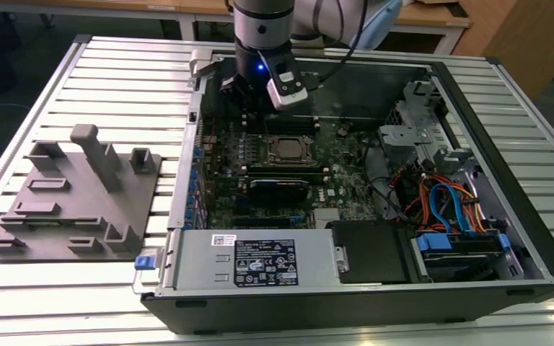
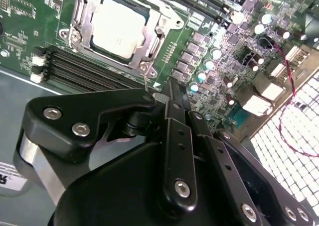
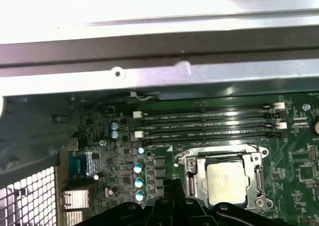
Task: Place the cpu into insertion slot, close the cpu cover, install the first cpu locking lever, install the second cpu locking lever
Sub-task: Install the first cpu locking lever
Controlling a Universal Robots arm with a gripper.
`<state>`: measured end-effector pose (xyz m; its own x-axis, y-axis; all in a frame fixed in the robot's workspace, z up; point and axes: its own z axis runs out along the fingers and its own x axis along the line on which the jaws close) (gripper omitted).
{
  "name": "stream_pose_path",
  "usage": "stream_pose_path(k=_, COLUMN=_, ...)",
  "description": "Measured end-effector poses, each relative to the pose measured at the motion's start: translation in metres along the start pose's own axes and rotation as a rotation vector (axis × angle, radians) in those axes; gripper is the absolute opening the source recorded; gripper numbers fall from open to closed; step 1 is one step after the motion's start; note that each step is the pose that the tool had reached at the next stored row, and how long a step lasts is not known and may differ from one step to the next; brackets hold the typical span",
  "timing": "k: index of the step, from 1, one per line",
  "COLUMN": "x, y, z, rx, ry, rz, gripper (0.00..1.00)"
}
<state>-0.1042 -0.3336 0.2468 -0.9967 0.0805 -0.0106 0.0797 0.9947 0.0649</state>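
We see cpu [image 2: 118, 27] seated, cpu cover [image 2: 151, 37] down around it. End effector [image 2: 166, 92] pinched together, empty, just beside cover corner. Our worry: thin lever [image 2: 145, 82] slips sideways, springs up, cover lifts.

Exterior view: the arm [image 1: 257, 29] is cut off by the picture's edge at 12 o'clock, and its wrist camera [image 1: 287, 88] masks part of the hand [image 1: 246, 92]. The cpu [image 1: 284, 149] is too small to judge its seating.

Second wrist view: the hand's black linkage hides much of the motherboard [image 2: 219, 47], and the picture's edge clips the cpu cover [image 2: 149, 39].

First wrist view: the hand is itself cut off and overlaps the cover's edge. Whether the cover is latched cannot be told.
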Motion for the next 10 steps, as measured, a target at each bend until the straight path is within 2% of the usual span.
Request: stream_pose_path(k=10, x=0.0053, y=0.0124, z=0.0008, rx=-0.0001, ry=0.0006, rz=-0.009, gripper=0.10)
